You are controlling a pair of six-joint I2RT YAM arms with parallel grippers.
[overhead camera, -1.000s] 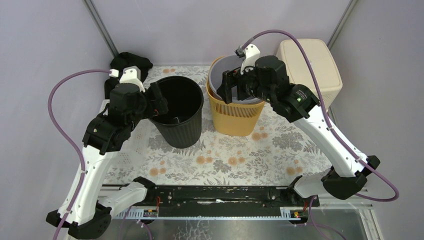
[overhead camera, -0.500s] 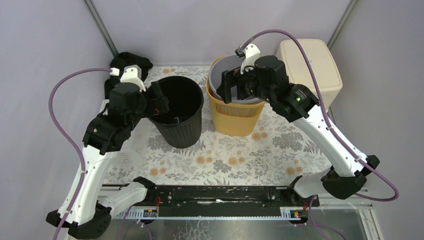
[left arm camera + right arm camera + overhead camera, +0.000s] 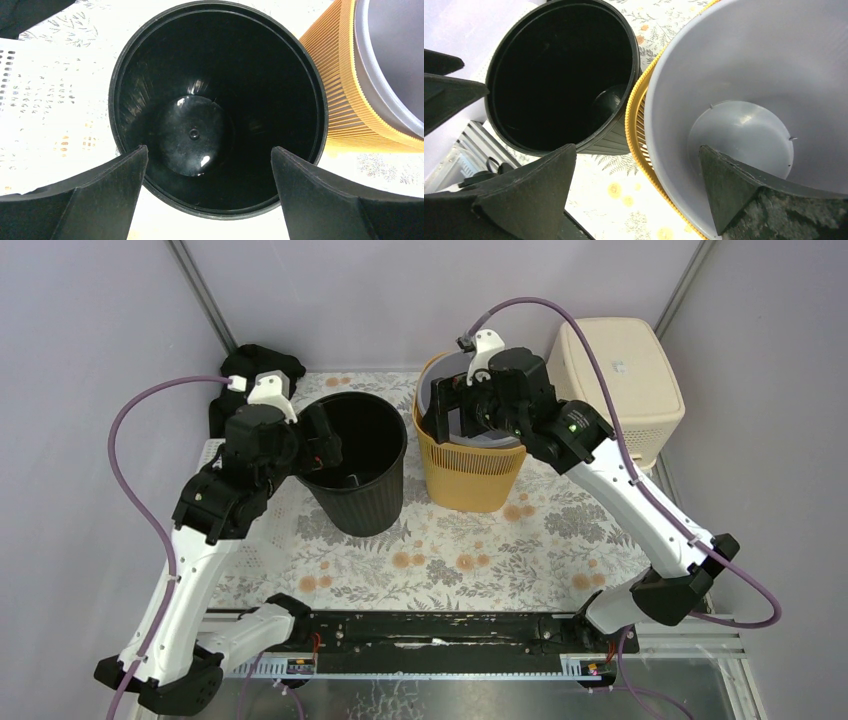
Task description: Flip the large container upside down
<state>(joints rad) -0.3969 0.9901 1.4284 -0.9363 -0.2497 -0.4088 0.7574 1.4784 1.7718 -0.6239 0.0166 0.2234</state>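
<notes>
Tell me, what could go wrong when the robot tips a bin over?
The black ribbed plastic bin and the yellow ribbed plastic bin stand very close, so tipping one may knock the other. The grey plastic bin sits inside the yellow one; lifting it could drag both. The open right gripper hovers above its thin rim, which might slip.

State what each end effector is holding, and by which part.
Nothing is held. Left end effector: open over the black bin. Right end effector: open, above the grey bin in the yellow basket.
</notes>
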